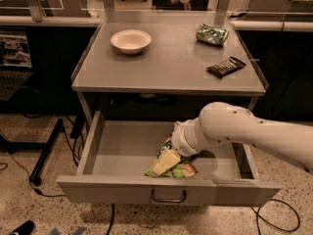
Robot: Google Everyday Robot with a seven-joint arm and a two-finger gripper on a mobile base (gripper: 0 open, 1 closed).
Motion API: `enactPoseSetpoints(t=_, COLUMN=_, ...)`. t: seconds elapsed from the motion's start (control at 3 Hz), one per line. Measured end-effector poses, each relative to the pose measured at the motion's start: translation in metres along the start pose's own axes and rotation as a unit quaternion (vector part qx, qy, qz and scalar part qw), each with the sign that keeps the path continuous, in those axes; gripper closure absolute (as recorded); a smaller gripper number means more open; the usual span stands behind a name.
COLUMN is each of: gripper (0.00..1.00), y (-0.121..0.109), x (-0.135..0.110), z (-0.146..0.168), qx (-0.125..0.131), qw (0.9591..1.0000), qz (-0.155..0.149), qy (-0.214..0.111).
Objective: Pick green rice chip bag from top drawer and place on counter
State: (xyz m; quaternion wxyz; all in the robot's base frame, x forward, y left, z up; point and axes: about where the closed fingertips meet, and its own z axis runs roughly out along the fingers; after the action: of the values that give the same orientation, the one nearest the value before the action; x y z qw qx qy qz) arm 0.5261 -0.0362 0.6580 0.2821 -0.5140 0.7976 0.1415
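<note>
A pale shallow bowl (130, 39) stands at the back left of the desk (171, 70), well apart from everything else on it. Below, the top drawer (124, 148) is pulled out wide, its curved metal handle (168, 197) at the middle of the front panel. The green rice chip bag (182, 170) lies flat on the drawer floor, right of centre and close to the front wall; its light green face and tan pictures show, but its lettering is too small to read. The end effector (164, 164) rests down on the left part of the bag, touching it; whether it is open or clamped on the bag cannot be told. On the desk's back right corner sits a crumpled dark green packet (212, 34) with unreadable white marks, and nearer the front right edge lies a black bar (226, 66), set at an angle. The white arm (244, 131) reaches into the drawer from the right.
</note>
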Motion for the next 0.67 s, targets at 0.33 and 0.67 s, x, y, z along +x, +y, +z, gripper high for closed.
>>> enactPoseSetpoints(t=0.33, gripper=0.00, y=-0.0056, x=0.0060, z=-0.0032, qx=0.011, qw=0.9999, qz=0.006, qy=0.002)
enactPoseSetpoints(t=0.67, gripper=0.00, y=-0.0151, x=0.0089, z=0.0005, qx=0.020, qw=0.9998, qz=0.009, qy=0.004)
